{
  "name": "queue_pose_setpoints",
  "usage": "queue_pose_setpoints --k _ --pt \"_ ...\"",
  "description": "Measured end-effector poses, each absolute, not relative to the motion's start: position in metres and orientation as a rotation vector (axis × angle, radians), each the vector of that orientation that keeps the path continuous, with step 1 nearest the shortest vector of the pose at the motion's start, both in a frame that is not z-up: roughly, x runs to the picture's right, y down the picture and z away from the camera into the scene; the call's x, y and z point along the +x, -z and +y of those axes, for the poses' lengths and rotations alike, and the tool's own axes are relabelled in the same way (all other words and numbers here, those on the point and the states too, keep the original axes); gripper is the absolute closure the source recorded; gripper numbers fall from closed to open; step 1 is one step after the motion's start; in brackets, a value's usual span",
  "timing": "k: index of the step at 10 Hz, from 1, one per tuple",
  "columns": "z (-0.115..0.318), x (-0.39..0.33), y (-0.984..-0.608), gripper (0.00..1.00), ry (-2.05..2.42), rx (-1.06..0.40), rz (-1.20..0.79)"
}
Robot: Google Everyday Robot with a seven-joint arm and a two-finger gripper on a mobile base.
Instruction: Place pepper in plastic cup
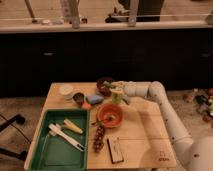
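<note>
The pale yellow-green plastic cup [116, 96] stands upright near the middle back of the wooden table [142, 137]. My gripper [117, 86] reaches in from the right on the white arm and sits just above the cup's rim. It is shut on the green pepper [112, 84], whose end sticks out to the left over the cup. Most of the pepper is hidden by the gripper.
A dark bowl [104, 85] is behind the cup, an orange bowl [110, 116] in front. A blue sponge [94, 99], small dark metal cup [78, 97] and white cup [66, 91] stand left. Grapes [98, 138], a dark block [115, 150] and a green tray [47, 152] lie nearer.
</note>
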State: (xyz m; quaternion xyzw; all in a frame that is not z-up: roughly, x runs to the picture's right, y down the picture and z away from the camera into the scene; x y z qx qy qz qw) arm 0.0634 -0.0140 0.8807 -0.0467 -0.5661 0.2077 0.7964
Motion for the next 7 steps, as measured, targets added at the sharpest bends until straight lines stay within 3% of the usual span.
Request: queue_pose_setpoints --k 2,7 --pt "-0.0139 0.066 -0.8807 0.8 -0.454 -0.096 -1.216" --pt "-0.0116 0.0696 -0.881 0.27 -0.475 -0.09 -1.218"
